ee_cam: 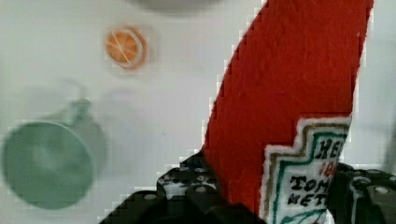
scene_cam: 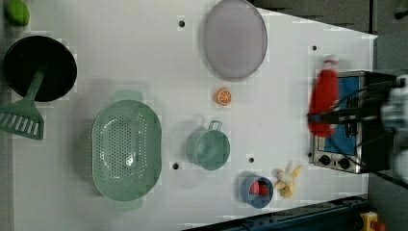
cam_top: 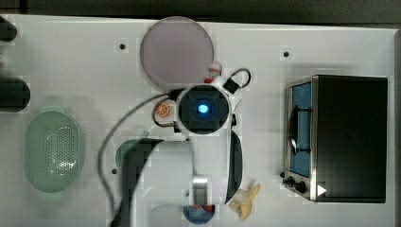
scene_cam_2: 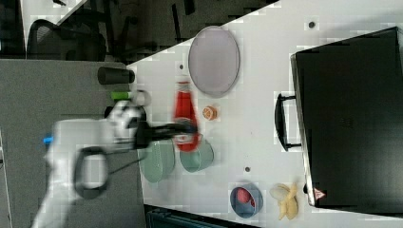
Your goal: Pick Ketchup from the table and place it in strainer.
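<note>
Gripper (scene_cam_2: 186, 129) clamps the Ketchup (scene_cam_2: 184, 114) at its label, bottle aloft above the surface (scene_cam: 144, 57) near the green cup (scene_cam: 210, 149); carry level to the strainer (scene_cam: 126, 149) at the left view's left, lower inside rim before release.

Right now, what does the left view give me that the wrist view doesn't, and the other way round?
Left view: the strainer, empty on the table, plus a black bowl, green spatula, grey plate and toaster oven. Wrist view: the Ketchup label up close, with gripper fingers on either side of the bottle. Both: the Ketchup, the green cup and the orange slice.
</note>
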Controlling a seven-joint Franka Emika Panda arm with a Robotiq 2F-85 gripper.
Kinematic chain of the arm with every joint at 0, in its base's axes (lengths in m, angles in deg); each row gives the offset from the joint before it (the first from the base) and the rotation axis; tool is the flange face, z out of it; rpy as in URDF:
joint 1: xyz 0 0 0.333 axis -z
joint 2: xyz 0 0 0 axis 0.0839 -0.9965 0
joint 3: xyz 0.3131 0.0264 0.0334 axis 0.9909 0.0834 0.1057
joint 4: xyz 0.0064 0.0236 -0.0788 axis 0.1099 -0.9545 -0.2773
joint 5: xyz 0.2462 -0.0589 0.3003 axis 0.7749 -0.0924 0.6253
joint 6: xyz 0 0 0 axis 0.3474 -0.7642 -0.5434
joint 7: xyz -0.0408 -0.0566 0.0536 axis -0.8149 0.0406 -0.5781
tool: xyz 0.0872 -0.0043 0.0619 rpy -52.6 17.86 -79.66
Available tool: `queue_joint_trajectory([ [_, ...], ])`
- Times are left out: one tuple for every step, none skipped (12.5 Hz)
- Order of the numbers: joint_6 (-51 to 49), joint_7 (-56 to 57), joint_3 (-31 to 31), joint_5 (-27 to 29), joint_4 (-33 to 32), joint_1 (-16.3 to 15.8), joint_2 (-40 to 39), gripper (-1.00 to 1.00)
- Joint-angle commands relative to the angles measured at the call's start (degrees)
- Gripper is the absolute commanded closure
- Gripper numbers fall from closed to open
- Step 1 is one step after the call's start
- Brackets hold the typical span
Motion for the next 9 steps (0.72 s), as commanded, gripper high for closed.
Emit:
queue_joint_trajectory([
  [-6.45,-12.08,6.59,2.31,4.40,-3.35,0.62,-0.24],
  [-6.31,-16.64,9.23,2.80,5.42,-4.14,0.33,-0.24],
  [-6.00,-21.70,12.03,2.83,6.46,-4.85,-0.16,-0.24],
  [-5.99,-26.72,14.88,2.83,7.22,-5.46,-0.79,-0.24],
  [-5.80,-32.01,17.68,2.83,7.57,-5.96,-1.54,-0.24],
  [-4.83,-37.10,20.43,2.83,7.75,-6.37,-2.55,-0.24],
  [-3.65,-40.60,23.19,2.83,7.75,-6.82,-3.94,-0.24],
  [-0.56,-44.05,25.92,2.83,7.75,-7.18,-5.76,-0.24],
  [3.21,-47.55,28.45,2.82,7.72,-7.50,-7.83,-0.24],
])
